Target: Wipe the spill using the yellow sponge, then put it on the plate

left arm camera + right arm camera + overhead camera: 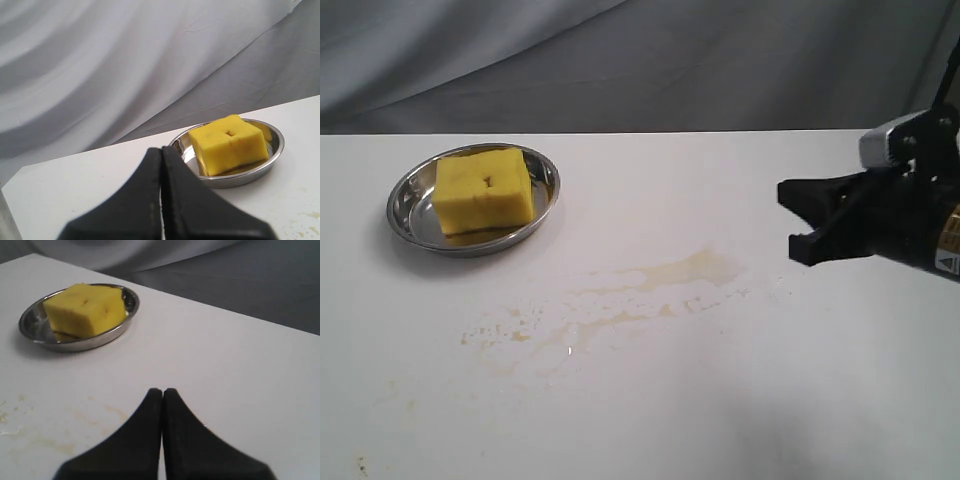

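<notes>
Exterior view: found the sponge (485,190) sitting in the plate (400,215) at the upper left of the frame, resting on the dish floor. Saw the spill (650,285) as thin, pale brownish smears and specks across the middle of the table (840,400), trailing toward the lower left and apart from the plate. Caught the right gripper (798,218) at the right edge, pointing left, with the smears between it and the sponge and the sponge well apart to its left. Read it from the right wrist view as pressed together and empty, black tips meeting in one seam. Found no left gripper (161,148) in the exterior view; saw it in the left wrist view likewise closed on nothing, with the plate near, ahead of the tips at the right of that frame. Judged the left arm the nearer one for a pickup. Took the sponge's long axis as roughly left to right in the exterior frame, though the top looked close to square. Noted thick matte yellow foam with a small dent on top, likely to squash under a pinch. Noted a shallow, shiny steel dish with a raised rim, mirroring the yellow. Could not tell whether the wiping was done.
</notes>
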